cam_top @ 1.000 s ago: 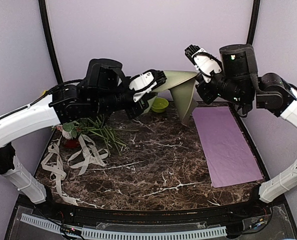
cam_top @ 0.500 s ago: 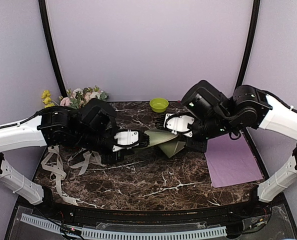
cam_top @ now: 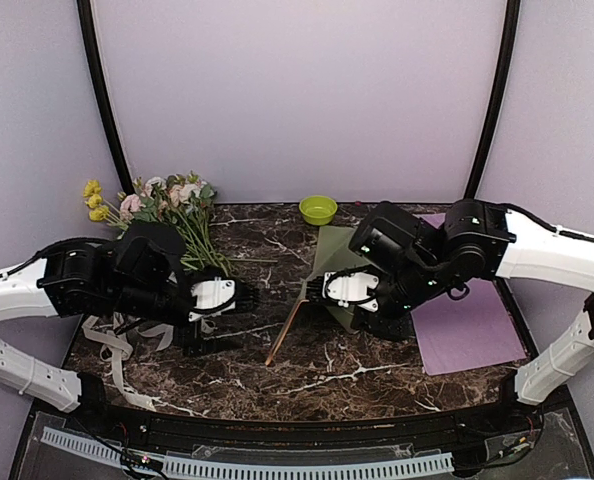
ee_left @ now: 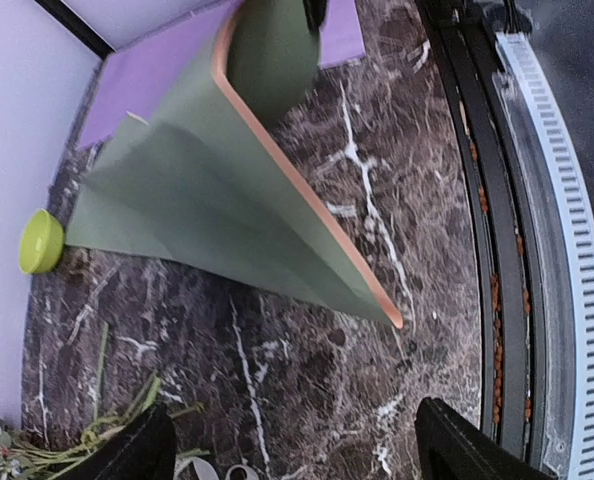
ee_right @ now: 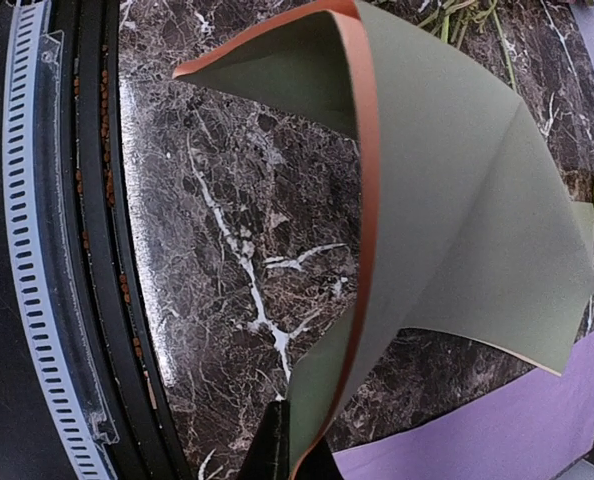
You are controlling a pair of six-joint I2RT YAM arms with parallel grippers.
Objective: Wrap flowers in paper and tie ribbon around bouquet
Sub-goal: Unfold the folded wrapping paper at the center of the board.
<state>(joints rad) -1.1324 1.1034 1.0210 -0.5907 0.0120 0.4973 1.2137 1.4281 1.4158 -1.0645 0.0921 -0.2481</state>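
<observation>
Two-layer paper, edge pinched in right end effector

White arm links, black joint housings, black-fingered left tool

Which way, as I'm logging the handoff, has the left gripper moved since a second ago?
Yes: the left gripper moved down the top view and leftward, away from the green bowl.

A dark brown, white-veined marble table sits inside a booth of pale lilac walls. Black curved poles rise at the far corners. A white slotted strip lines the near edge. The light is soft and even.
</observation>
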